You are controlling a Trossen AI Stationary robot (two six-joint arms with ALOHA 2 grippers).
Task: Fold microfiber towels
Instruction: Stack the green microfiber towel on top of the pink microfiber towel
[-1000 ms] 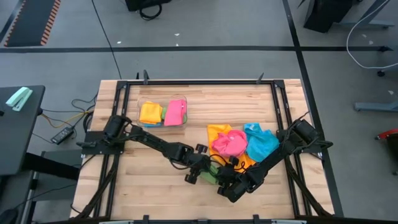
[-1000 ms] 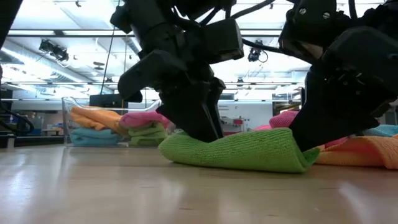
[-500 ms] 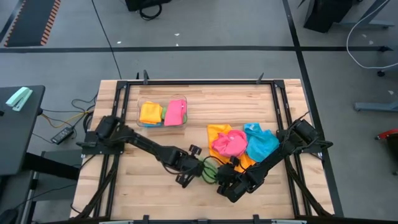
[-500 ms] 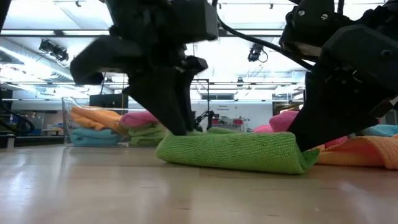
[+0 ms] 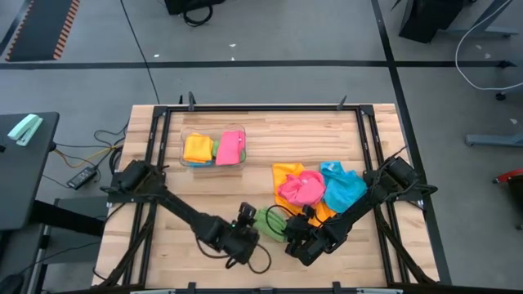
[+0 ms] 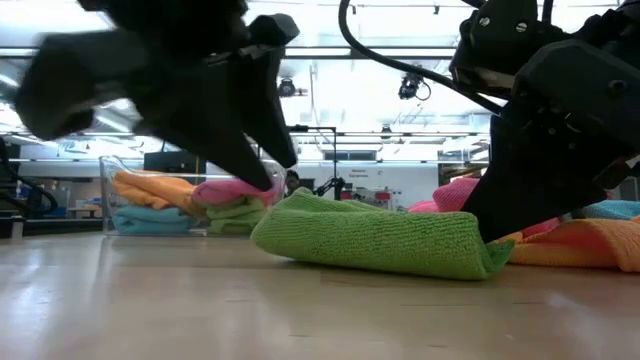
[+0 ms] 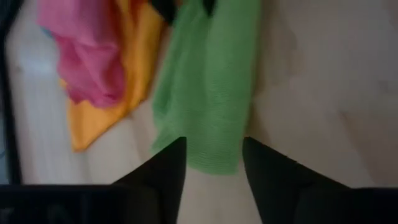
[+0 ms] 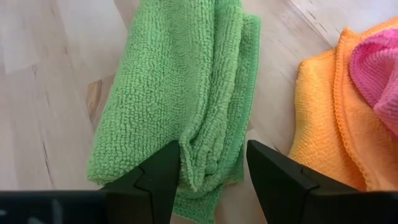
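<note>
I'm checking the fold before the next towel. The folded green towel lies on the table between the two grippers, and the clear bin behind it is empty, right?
Not quite. The green towel does lie folded between the left gripper and the right gripper, but the clear bin is not empty: the high view shows folded towels in it, yellow and pink among them.

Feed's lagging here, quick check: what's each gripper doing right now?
Left gripper: open, holding nothing, at one end of the folded green towel.
Right gripper: open, fingers astride the towel's other end, not clamping it.
</note>
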